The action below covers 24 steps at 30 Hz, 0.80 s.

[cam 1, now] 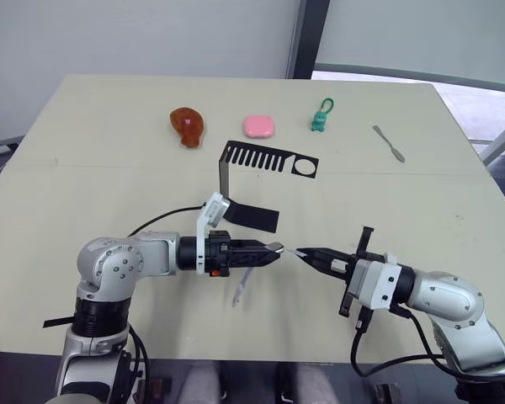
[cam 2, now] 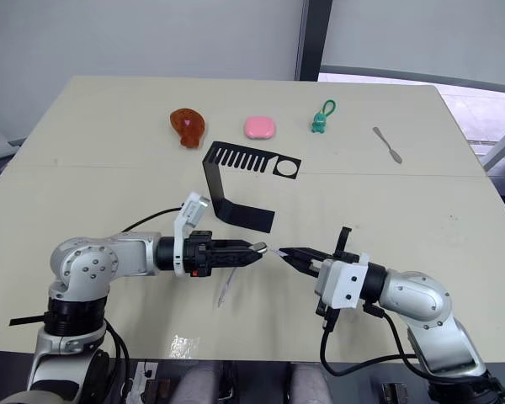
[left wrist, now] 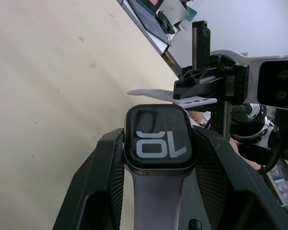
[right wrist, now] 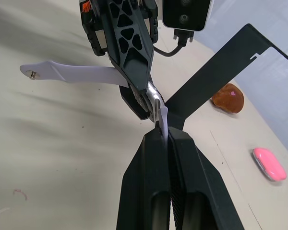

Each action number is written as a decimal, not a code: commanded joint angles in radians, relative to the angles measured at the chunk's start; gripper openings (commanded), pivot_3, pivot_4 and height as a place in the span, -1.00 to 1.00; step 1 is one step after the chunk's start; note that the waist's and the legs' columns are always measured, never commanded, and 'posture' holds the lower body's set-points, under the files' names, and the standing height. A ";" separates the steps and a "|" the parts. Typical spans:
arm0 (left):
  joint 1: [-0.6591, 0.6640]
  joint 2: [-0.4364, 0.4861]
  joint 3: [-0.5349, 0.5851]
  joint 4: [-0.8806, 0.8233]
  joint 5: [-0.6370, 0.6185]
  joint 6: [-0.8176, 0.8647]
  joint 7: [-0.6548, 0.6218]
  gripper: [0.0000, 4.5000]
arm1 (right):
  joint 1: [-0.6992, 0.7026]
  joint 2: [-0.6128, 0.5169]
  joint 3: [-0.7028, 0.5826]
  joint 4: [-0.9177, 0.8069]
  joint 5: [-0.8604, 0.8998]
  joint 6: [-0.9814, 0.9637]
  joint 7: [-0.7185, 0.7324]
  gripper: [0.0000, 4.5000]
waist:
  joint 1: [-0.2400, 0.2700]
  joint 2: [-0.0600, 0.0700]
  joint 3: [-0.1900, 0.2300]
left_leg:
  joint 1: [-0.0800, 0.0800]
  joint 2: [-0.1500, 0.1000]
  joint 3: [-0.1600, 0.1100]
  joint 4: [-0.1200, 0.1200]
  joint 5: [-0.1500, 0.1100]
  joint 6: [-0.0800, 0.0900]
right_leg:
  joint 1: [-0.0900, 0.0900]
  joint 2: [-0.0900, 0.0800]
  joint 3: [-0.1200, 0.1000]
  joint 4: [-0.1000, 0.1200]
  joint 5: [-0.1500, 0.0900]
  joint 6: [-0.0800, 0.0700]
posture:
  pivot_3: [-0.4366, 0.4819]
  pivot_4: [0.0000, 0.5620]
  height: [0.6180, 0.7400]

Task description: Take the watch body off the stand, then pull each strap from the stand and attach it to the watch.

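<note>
So the left gripper [cam 1: 273,250] is clamped on the watch [left wrist: 159,139], fingers either side of the case, screen with its white digits facing the wrist camera. One strap [cam 1: 241,284] is already hooked on and dangles down from the watch over the tabletop [cam 1: 109,151]. The right gripper [cam 1: 301,252] is pinched tight on the second strap [left wrist: 175,97], holding its end right up against the free edge of the watch, so the two grippers meet nose to nose near the front middle of the tabletop. From the right wrist view the strap tip sits touching the case edge, can't tell if it's actually slid in. The stand [cam 1: 261,160] is just behind the grippers, bare, flat foot pointing toward the right arm and the slotted top arm with the ring hole up. Further back in a row: a brown toy [cam 1: 188,124], a pink soap-looking thing [cam 1: 259,126], a green charm [cam 1: 321,118] and a grey spatula tool [cam 1: 389,144].
</note>
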<state>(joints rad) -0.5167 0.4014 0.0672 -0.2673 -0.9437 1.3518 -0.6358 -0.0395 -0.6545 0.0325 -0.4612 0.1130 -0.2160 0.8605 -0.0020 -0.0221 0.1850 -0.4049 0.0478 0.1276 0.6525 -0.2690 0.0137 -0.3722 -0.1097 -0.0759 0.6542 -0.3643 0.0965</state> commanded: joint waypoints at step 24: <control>0.002 -0.012 0.007 -0.033 -0.043 -0.028 0.033 -0.29 | -0.023 -0.007 0.018 0.010 0.003 -0.025 0.001 -1.00 | 0.000 0.000 0.000 | 0.000 0.000 0.000 0.000 0.000 0.000 | 0.000 0.000 0.000 0.000 0.000 0.000 | -0.05 -0.47 1.00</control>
<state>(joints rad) -0.5083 0.3879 0.0675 -0.2674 -0.9597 1.3388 -0.5953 -0.0557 -0.6550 0.0460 -0.4323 0.1116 -0.2193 0.8608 -0.0020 -0.0221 0.1850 -0.4049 0.0479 0.1276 0.6525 -0.2690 0.0137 -0.3722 -0.1098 -0.0760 0.6542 -0.3643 0.0965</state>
